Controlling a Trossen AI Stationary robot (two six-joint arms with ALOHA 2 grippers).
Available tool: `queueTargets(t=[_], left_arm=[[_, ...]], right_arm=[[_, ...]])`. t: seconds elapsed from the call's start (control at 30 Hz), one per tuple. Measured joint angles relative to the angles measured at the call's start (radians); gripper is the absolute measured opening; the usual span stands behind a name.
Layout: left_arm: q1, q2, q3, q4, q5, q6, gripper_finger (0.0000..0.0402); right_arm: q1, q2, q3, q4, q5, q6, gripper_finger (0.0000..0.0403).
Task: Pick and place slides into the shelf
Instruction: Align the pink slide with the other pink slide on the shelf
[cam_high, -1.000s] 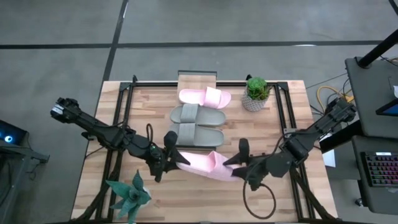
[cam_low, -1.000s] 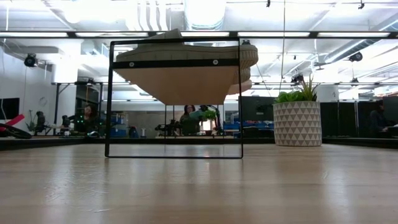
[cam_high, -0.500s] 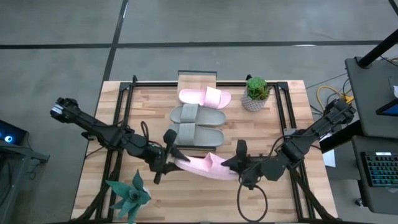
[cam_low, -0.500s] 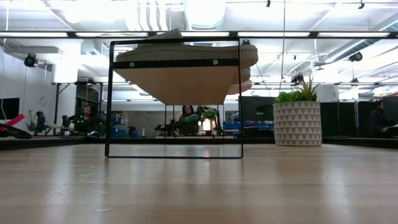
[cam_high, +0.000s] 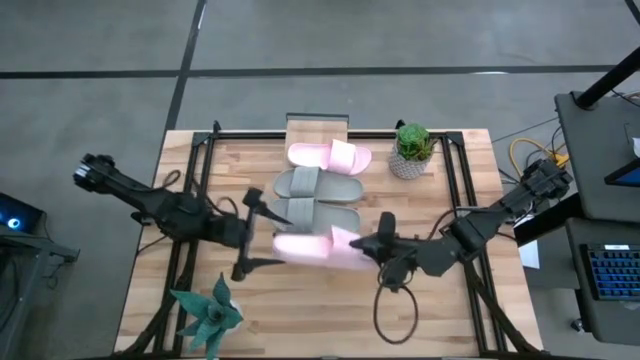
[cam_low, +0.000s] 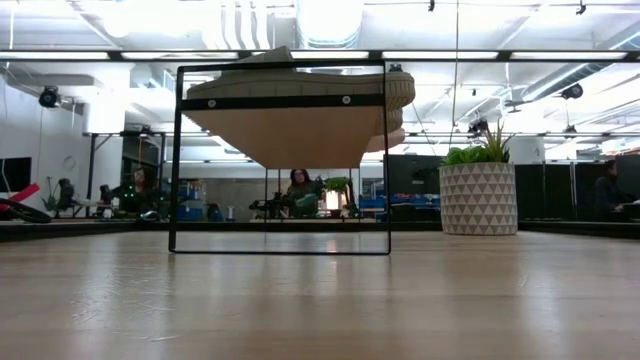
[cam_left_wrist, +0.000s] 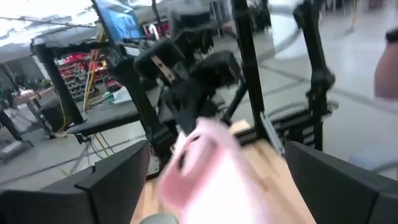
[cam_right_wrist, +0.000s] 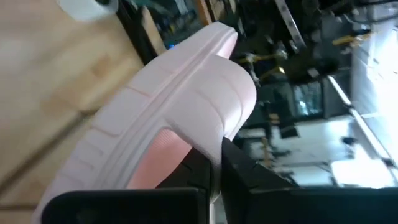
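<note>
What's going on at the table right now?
The right pincer is shut on a pale pink slide, holding it just in front of the grey pair on the shelf. The left pincer is open beside the slide's other end. The other pink slide already lies on the shelf behind the grey pair.

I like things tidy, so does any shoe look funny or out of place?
Yes, one. The pink slide is not lined up with the other three on the shelf. The right hand pinches its strap end and holds it just in front of the grey pair. The left hand is open beside its other end.
</note>
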Motion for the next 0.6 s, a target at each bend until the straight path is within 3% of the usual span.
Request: queueTargets(t=[0.2, 0.33, 0.6], left_arm=[[0.000, -0.087, -0.008, -0.056, -0.001, -0.152, 0.0361], [0.000, -0.123, -0.014, -0.084, -0.011, -0.163, 0.0361], [0.000, -0.200, -0.024, -0.232, -0.136, -0.136, 0.0361]], right_arm=[[-0.100, -0.001, 0.040, 0.005, 0.026, -0.102, 0.0009], [-0.183, -0.001, 0.070, 0.006, 0.006, -0.193, 0.0009], [-0.400, -0.001, 0.093, 0.004, -0.159, -0.371, 0.0009]])
